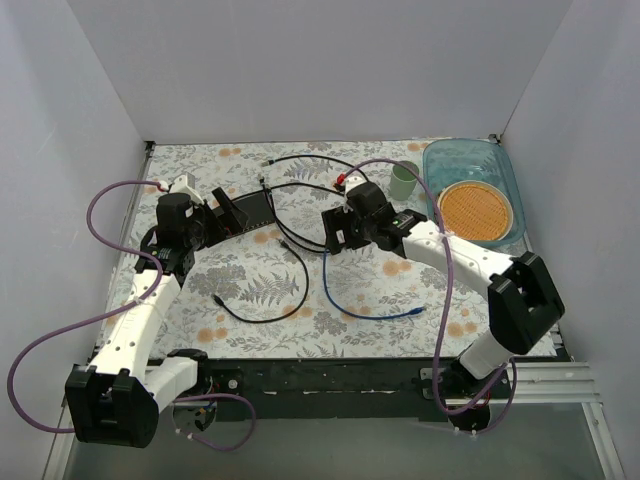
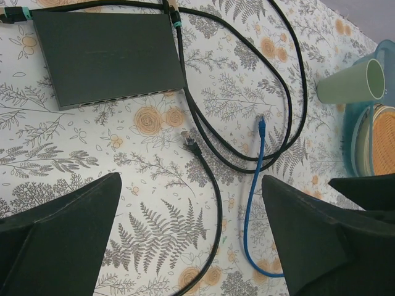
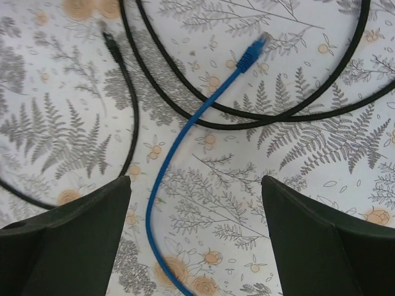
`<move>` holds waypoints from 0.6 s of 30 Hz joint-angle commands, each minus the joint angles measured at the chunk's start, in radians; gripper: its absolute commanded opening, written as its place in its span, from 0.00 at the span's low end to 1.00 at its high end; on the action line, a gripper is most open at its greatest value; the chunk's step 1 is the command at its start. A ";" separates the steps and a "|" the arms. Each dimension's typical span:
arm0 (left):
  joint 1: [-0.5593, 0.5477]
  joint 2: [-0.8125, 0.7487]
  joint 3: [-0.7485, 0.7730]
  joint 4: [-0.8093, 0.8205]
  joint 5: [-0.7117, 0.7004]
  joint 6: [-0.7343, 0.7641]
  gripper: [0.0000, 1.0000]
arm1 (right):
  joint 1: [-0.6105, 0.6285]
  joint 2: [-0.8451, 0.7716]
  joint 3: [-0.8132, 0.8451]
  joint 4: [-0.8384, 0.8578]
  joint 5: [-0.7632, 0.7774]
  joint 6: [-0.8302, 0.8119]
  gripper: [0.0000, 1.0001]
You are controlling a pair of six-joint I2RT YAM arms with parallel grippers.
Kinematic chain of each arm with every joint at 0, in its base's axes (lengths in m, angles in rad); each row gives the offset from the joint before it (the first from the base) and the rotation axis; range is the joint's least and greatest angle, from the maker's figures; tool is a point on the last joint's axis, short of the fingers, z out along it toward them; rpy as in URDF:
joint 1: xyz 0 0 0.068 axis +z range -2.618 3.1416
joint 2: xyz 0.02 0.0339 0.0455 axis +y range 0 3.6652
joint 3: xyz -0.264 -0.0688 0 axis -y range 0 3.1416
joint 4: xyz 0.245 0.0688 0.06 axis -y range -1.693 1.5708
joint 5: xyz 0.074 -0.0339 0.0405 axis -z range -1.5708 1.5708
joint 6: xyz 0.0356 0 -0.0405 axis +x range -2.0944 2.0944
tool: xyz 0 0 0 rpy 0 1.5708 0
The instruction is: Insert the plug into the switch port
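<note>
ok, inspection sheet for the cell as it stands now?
Surface: floral-print tabletop, flat.
Job's things: network switch lying flat, port row facing the left gripper; blue cable plug and black cable plug both loose on the tabletop, unplugged.
Clutter: green cup; translucent blue bin holding an orange woven disc.
Grippers: left gripper and right gripper open, fingers empty.
Cables: two black cables loop off the switch's far edge; purple leads along both arms.
Surroundings: white walls on three sides.
</note>
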 commanded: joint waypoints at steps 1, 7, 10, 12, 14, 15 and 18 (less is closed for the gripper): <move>0.003 -0.010 0.006 0.011 0.049 0.017 0.98 | -0.008 0.088 0.092 0.013 0.087 0.014 0.92; 0.005 -0.017 0.005 0.009 0.050 0.028 0.98 | -0.052 0.244 0.195 -0.003 -0.003 0.060 0.86; 0.003 -0.020 -0.001 0.012 0.073 0.043 0.98 | -0.078 0.293 0.214 0.026 -0.042 0.088 0.79; 0.005 -0.020 -0.008 0.015 0.086 0.051 0.98 | -0.091 0.317 0.235 0.028 -0.047 0.106 0.73; 0.003 -0.019 -0.014 0.015 0.086 0.049 0.98 | -0.097 0.359 0.270 0.021 -0.057 0.115 0.68; 0.003 -0.017 -0.015 0.018 0.087 0.049 0.98 | -0.098 0.374 0.286 0.017 -0.057 0.121 0.66; 0.005 -0.013 -0.025 0.024 0.093 0.051 0.98 | -0.098 0.426 0.329 0.017 -0.114 0.134 0.62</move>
